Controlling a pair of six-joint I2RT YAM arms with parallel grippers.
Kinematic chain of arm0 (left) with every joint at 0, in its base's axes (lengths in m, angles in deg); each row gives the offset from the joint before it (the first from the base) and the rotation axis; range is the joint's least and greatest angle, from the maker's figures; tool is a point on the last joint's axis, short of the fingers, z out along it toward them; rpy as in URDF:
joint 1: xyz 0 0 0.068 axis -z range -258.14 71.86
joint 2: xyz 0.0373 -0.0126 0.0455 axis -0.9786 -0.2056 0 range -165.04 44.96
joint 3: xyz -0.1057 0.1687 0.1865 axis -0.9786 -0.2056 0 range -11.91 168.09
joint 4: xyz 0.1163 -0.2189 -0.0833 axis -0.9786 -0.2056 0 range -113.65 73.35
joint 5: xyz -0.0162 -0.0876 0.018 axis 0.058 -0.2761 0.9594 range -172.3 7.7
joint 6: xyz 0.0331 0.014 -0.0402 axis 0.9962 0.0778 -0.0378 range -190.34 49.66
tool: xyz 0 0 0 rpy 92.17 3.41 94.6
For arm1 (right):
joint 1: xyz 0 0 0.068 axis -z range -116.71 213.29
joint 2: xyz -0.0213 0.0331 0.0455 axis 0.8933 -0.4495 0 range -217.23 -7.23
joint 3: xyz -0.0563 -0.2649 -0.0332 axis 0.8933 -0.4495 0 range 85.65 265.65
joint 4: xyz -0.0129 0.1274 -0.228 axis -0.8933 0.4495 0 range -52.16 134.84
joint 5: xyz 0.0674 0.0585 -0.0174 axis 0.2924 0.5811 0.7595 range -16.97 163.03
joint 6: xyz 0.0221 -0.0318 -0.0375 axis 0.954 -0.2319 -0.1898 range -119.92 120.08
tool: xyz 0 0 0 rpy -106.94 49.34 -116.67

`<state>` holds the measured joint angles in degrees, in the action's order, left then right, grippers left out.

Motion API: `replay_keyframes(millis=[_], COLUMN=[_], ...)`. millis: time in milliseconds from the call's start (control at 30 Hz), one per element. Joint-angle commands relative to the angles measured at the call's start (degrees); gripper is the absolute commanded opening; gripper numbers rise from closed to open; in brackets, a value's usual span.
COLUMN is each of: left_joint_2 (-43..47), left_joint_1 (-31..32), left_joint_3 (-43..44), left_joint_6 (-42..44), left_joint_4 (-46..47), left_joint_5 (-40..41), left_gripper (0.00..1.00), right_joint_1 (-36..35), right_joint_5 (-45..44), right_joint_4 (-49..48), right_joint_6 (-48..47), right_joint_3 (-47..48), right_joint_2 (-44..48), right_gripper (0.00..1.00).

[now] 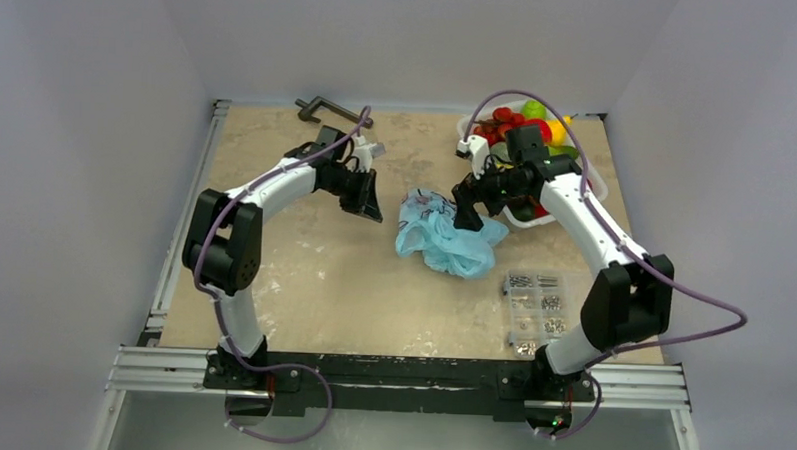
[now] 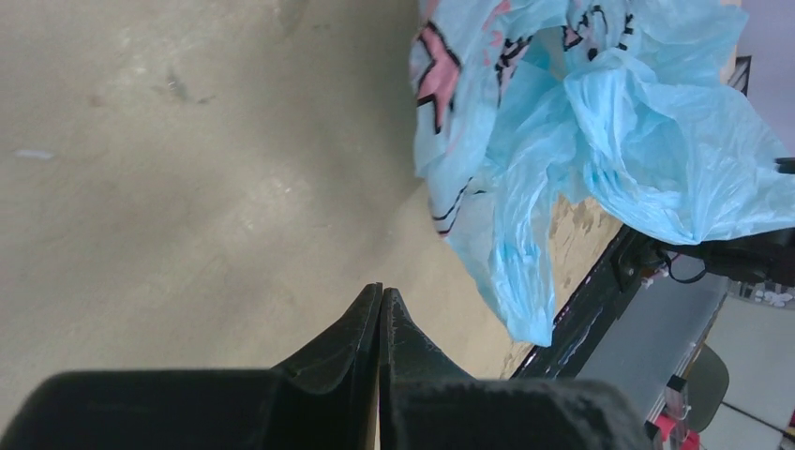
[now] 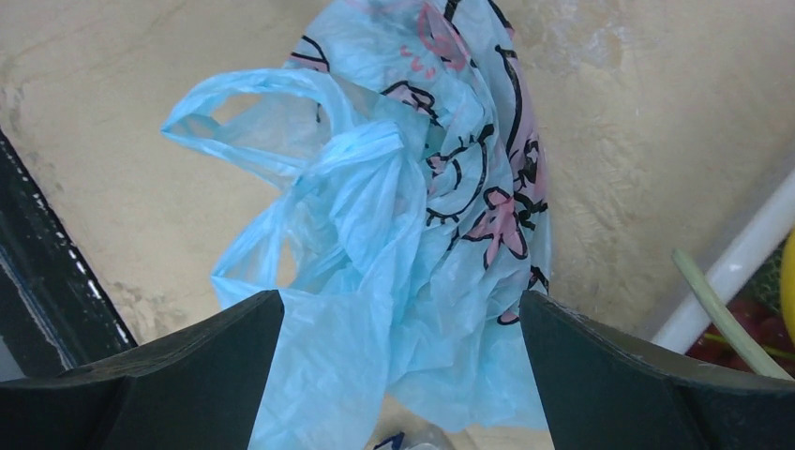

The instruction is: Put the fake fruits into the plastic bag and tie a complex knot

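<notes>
Robotics lab: white-walled booth [image 1: 411,35], aluminium rail [image 1: 159,372].

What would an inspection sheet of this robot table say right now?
Surface: beige mottled table.
Job's things: light-blue plastic bag crumpled mid-table; fake fruits piled in a white tray, far right.
Clutter: clear screw box near right; dark metal clamp at far edge.
Claws: left claw shut, empty, beside the bag; right claw open above the bag.
Cables: purple cables loop along both arms.
Surroundings: plain grey walls; metal rail at near edge.
</notes>
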<state>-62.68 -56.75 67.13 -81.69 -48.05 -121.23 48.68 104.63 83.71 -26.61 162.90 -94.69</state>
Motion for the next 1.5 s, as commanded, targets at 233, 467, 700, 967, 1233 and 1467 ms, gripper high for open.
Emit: replay_keyframes(millis=[233,467,700,967,1233,1467], left_joint_2=[12.7,8.3,-0.3,-2.7,10.6,17.1], left_joint_1=[-4.3,2.5,5.3,6.5,-12.7,-25.1], left_joint_3=[-8.8,-7.4,-6.4,-8.1,-5.7,0.3], left_joint_6=[-4.5,-13.0,-20.5,-24.9,-9.3,9.9], left_joint_4=[6.2,9.4,10.8,15.8,-0.5,-10.4], left_joint_5=[-6.8,-2.4,-1.7,-6.0,-1.6,4.9], left_gripper=[0.69,0.96,0.97,0.17,0.00,0.00], right_joint_1=[-1.0,-9.7,-14.3,-14.3,-7.2,-0.1], right_joint_5=[4.5,-4.1,-22.3,-29.1,-35.2,-23.8], right_joint_4=[9.8,6.9,1.0,-2.2,-7.7,-7.7], right_joint_6=[-4.6,-4.1,-1.2,0.6,-1.8,0.7], right_joint_3=[7.0,-3.2,-10.7,-13.6,-9.7,6.1], right_joint_2=[0.3,6.9,9.4,9.6,12.6,9.1], right_gripper=[0.99,0.99,0.99,0.42,0.00,0.00])
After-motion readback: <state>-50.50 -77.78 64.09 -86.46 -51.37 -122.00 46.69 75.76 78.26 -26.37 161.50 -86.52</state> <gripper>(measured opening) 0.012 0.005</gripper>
